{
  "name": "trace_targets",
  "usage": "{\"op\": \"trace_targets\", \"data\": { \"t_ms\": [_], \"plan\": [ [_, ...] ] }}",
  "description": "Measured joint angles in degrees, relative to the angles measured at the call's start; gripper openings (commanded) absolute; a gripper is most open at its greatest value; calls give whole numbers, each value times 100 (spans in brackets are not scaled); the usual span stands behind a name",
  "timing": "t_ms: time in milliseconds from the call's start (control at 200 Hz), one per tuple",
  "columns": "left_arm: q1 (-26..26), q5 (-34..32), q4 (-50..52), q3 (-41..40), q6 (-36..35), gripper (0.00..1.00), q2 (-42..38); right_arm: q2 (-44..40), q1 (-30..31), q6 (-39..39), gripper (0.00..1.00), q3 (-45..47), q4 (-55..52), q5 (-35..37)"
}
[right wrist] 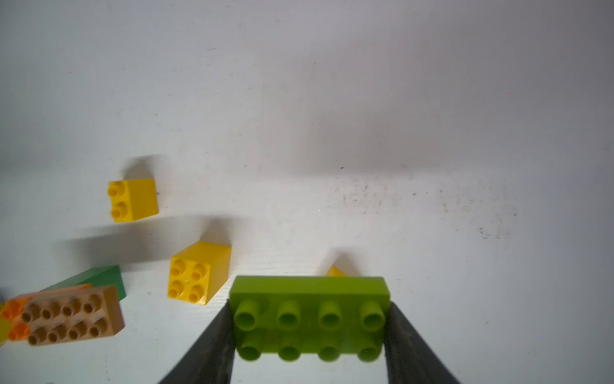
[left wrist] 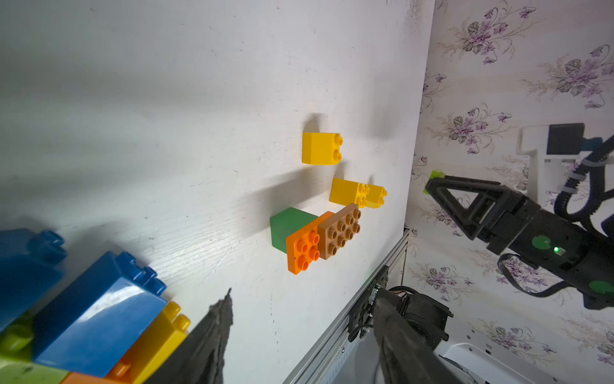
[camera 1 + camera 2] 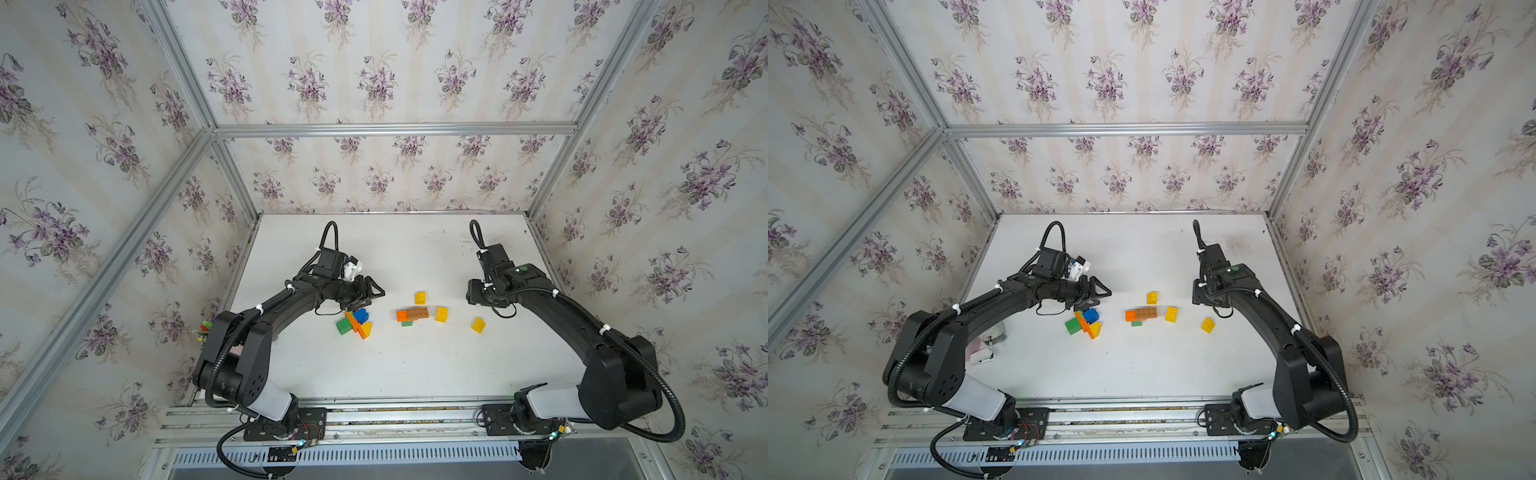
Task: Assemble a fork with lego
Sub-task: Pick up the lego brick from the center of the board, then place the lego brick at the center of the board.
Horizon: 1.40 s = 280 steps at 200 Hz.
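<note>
Centrally, in both top views, a blue-green-orange-yellow lego cluster (image 3: pixel 355 324) lies on the white table (image 3: pixel 374 365), just below the left gripper (image 3: pixel 371 293) — jaws spread, empty. Right of centre, the right gripper (image 1: pixel 309 304) pinches a lime oblong brick (image 1: pixel 310 287) by its ends — yellow bricks (image 3: pixel 441 314) nearby.

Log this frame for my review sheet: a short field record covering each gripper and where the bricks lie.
left gripper: open, empty, next to the brick pile
pile colours: blue, green, orange, yellow, bunched together
right gripper: shut on the lime brick, fingers at its short ends
brick group: orange, brown and green, touching
loose: yellow brick, yellow brick, yellow brick, each apart
fork: not recognisable yet
</note>
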<state>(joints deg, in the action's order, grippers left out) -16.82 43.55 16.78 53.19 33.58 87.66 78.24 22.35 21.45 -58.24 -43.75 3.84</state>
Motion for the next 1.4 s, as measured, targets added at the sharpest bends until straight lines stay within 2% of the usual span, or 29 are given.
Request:
{"op": "trace_targets", "data": {
  "t_ms": [245, 505, 834, 1054, 1209, 1399],
  "plan": [
    [208, -160, 251, -422, -101, 69, -656, 87, 1987, 992, 57, 332, 173, -323],
    [293, -297, 417, -798, -114, 70, -1283, 763, 3163, 1952, 57, 444, 804, -483],
    [466, -380, 435, -1088, -109, 70, -1506, 1519, 3388, 2439, 60, 361, 1392, -616],
    [595, -374, 431, -1189, -111, 70, -1510, 1744, 3394, 2455, 75, 328, 1578, -774],
    [623, -339, 415, -1259, -114, 70, -1460, 1657, 3394, 2243, 83, 289, 1646, -791],
    [715, -328, 415, -1309, -118, 70, -1504, 1545, 3394, 1751, 85, 407, 1683, -885]
  ]
}}
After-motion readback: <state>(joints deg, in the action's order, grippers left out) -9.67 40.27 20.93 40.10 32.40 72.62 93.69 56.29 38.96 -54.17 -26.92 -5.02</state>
